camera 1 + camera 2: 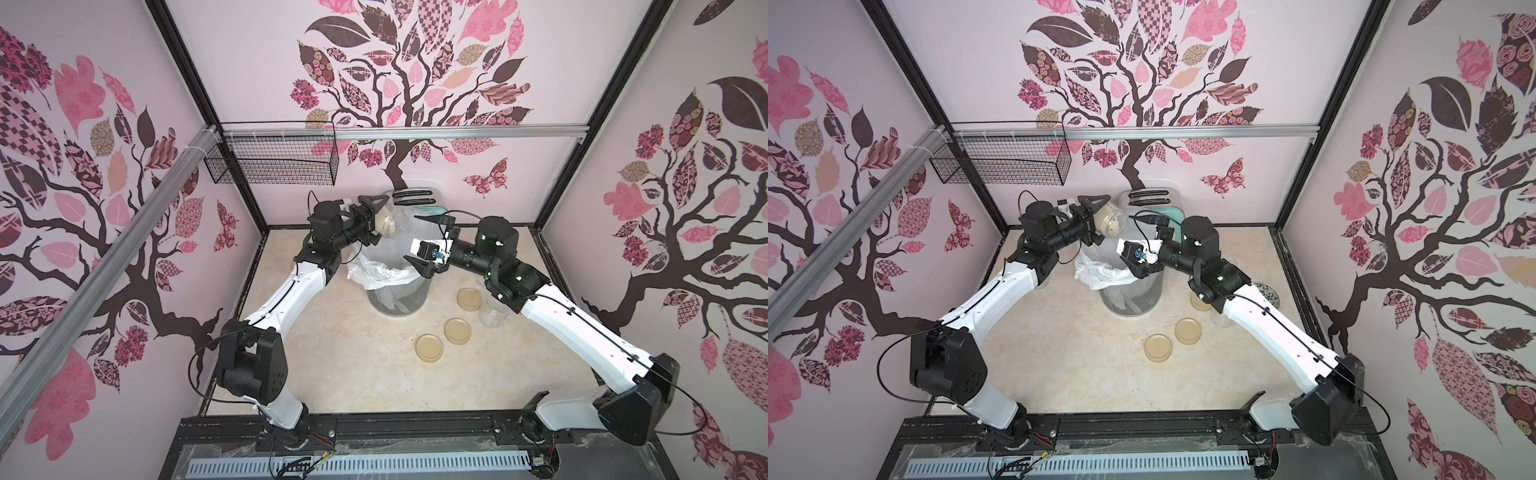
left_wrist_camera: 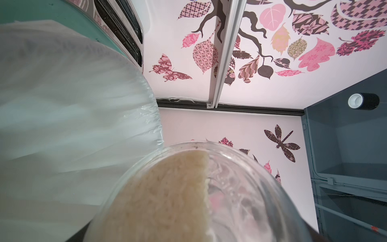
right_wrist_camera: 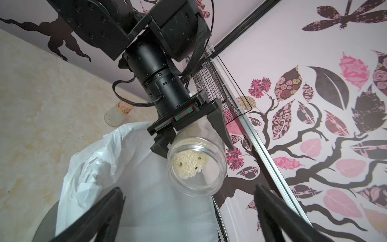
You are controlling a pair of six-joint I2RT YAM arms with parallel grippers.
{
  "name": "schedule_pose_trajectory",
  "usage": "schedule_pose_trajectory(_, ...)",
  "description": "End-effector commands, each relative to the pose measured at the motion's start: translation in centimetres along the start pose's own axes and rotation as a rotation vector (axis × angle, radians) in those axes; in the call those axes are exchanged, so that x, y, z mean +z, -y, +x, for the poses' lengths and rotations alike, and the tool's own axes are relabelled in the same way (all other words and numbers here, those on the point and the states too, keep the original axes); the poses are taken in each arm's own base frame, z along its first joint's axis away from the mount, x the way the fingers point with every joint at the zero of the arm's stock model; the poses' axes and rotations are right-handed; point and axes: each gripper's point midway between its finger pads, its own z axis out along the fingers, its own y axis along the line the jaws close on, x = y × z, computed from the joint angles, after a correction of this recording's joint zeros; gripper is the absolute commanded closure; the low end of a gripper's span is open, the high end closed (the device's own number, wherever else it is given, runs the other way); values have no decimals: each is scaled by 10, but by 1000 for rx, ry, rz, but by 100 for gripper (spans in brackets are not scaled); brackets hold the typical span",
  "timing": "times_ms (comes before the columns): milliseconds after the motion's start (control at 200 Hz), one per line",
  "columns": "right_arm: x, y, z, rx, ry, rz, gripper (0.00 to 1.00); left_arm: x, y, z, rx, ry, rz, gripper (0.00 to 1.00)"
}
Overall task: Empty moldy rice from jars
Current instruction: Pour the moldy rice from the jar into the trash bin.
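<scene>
Jar (image 2: pixel 240 188) (partly cut off) clamped in left jaws; right jaws wide apart, empty.

no readable text, no labels, no brands, no numbers anywhere

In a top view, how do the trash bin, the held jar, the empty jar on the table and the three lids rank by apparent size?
1. trash bin
2. held jar and empty jar: alike; one is raised, the other partly hidden, so unranked.
3. three lids: alike, smallest.
</scene>
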Motion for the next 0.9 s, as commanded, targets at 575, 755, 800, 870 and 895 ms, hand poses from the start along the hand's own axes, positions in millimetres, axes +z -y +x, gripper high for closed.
schedule_pose_trajectory(575, -106, 18, 41, 861, -199, 425, 1, -10, 42, 1, 421, 23, -13, 34)
schedule_pose_trajectory(755, -120, -25, 65, 1034, -280, 379, 0, -6, 41, 3, 495, 22, -33, 34)
schedule_pose_trajectory(800, -124, -33, 73, 1065, -311, 386, 0, -7, 42, 4, 520, 27, -43, 34)
schedule_pose_trajectory(870, -129, -45, 82, 1095, -343, 389, 0, -7, 43, 4, 560, 37, -58, 34)
schedule_pose_trajectory(895, -131, -48, 84, 1104, -348, 389, 0, -7, 43, 5, 567, 36, -59, 34)
